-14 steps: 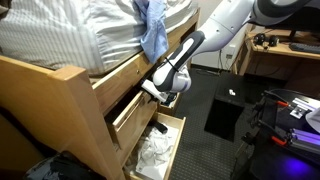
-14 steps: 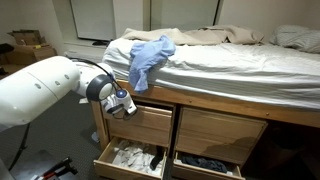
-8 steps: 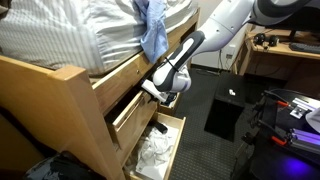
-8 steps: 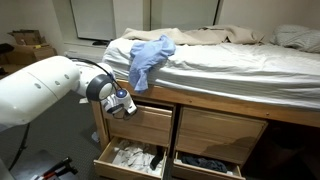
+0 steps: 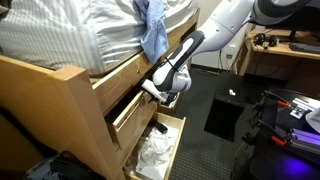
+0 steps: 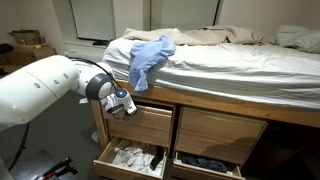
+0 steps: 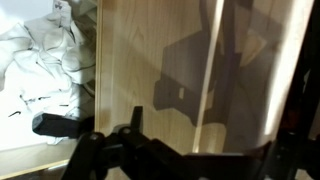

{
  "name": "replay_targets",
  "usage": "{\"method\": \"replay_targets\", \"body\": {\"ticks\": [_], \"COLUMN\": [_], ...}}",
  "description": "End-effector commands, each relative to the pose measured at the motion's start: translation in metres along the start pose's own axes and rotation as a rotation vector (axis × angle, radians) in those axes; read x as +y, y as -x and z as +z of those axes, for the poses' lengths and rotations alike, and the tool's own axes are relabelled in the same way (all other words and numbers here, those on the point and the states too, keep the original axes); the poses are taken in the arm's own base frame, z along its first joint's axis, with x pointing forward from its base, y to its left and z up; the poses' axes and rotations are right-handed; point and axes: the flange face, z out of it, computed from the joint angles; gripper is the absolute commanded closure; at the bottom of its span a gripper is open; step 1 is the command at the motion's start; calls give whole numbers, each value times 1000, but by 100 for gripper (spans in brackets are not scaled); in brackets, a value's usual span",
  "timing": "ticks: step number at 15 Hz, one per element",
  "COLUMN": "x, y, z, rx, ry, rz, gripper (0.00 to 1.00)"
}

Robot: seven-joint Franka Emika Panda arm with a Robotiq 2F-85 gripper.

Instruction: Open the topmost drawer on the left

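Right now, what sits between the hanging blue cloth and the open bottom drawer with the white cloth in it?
The topmost drawer fills that stretch with its plain wooden front, and the gripper is at its top edge. Both exterior views show it.

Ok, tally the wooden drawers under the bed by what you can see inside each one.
Light-oak wooden drawer showing white-grey cloth: 1
Light-oak wooden drawer showing black objects: 1
Drawers with nothing showing inside, the topmost left drawer and the top right drawer: 2
Total: 4 drawers
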Motion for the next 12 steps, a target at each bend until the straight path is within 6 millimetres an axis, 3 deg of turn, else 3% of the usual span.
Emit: {"method": "replay_targets", "body": {"ticks": [1,3,6,10,12], "x": [14,39,58,87,95], "y": [-14,-24,-29,-16,0], "z": [-5,-20,-45,-79,-98], "rx": [44,108,194,274,299], "ry": [86,187,238,316,366], "rz": [39,90,159,260,312], "gripper": [0,0,0,0,0]}}
